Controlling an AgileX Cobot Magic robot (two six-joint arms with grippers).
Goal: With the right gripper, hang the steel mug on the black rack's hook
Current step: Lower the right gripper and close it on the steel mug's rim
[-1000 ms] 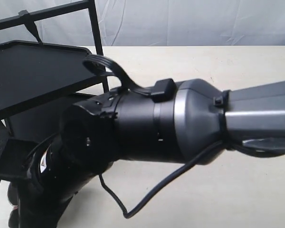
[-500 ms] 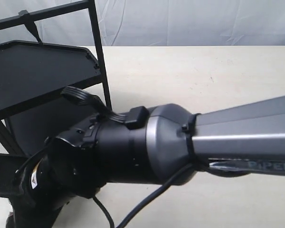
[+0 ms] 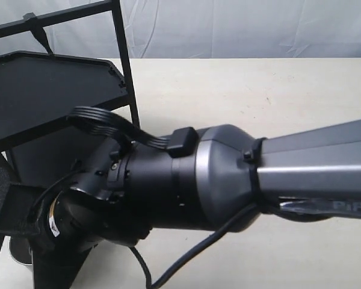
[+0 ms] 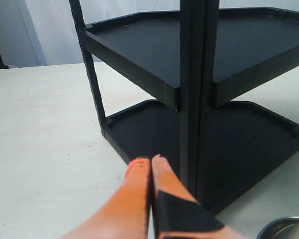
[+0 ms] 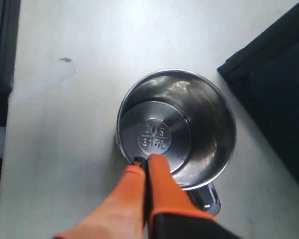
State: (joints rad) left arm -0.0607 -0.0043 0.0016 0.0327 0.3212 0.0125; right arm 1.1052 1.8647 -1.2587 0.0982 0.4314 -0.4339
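The steel mug [image 5: 177, 127] stands mouth-up on the pale table, its round stamp visible on the inner base and its handle [image 5: 208, 198] beside my fingers. My right gripper [image 5: 143, 163] is shut on nothing, its orange fingertips over the mug's rim. In the exterior view my right arm [image 3: 198, 180] hides that gripper; only a silver sliver of mug [image 3: 16, 254] shows below it. The black rack [image 3: 48, 90] stands behind, with the hook [image 3: 40, 36] on its top crossbar. My left gripper [image 4: 150, 162] is shut and empty near the rack's leg [image 4: 193, 99].
A corner of the rack's lower tray [image 5: 279, 74] lies close beside the mug. The mug's rim [image 4: 284, 230] also edges into the left wrist view. A cable [image 3: 186, 259] loops under my right arm. Bare table [image 3: 259, 90] extends to the right of the rack.
My right arm dipped toward the lower left beside the rack, then rose slightly. A silver sliver of the mug now shows beneath its wrist.
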